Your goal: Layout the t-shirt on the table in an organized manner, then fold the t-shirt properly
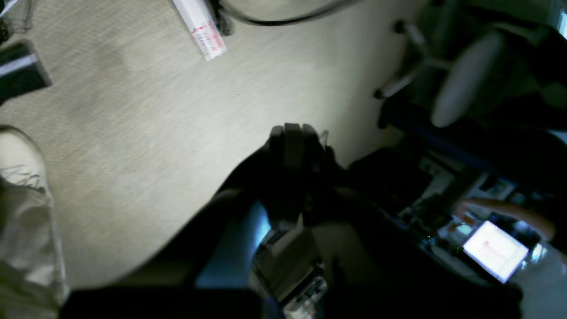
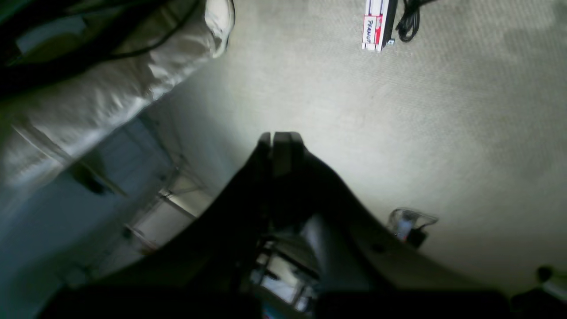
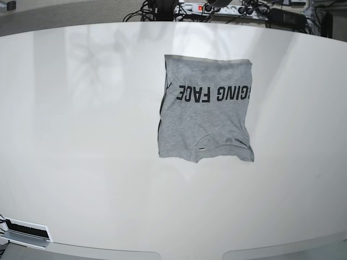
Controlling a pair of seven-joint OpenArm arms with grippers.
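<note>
The heather-grey t-shirt (image 3: 206,116) lies folded into a compact rectangle on the white table (image 3: 81,135), right of centre toward the back. Its black lettering faces up and reads upside down, and the collar edge is at the near side. Neither arm appears in the base view. In the left wrist view my left gripper (image 1: 292,129) is shut with nothing in it, hanging over carpet. My right gripper (image 2: 281,135) is likewise shut and empty above the floor in the right wrist view. The shirt and table are out of both wrist views.
A power strip (image 3: 217,8) and cables sit behind the table's far edge. A dark cable opening with a light frame is set into the table at the front left corner. On the carpet lie a white labelled box (image 1: 201,29) and an office chair base (image 1: 412,66); a lit screen (image 1: 496,250) glows nearby.
</note>
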